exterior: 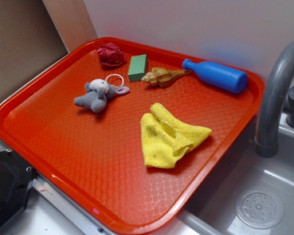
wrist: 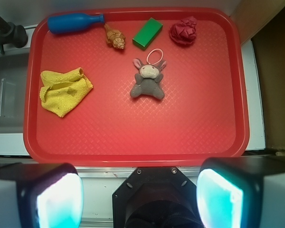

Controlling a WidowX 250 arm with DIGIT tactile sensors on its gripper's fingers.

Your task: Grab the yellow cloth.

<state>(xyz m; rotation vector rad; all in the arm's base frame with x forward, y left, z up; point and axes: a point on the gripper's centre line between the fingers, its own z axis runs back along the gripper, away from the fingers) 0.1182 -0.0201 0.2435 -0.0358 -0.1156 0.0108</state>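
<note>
Here, a red tray (wrist: 133,142) fills most of the wrist view. The gripper (wrist: 140,197) sits at the bottom edge, fingers spread wide and released — nothing between them. The yellow cloth (wrist: 64,91) lies crumpled at the tray's left; the blue bottle (wrist: 73,23) is upper left, the grey plush toy (wrist: 148,80) near centre.

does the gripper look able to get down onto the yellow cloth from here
Probably yes: the yellow cloth lies alone on the tray, nothing on it, and the open gripper sits high above.
</note>
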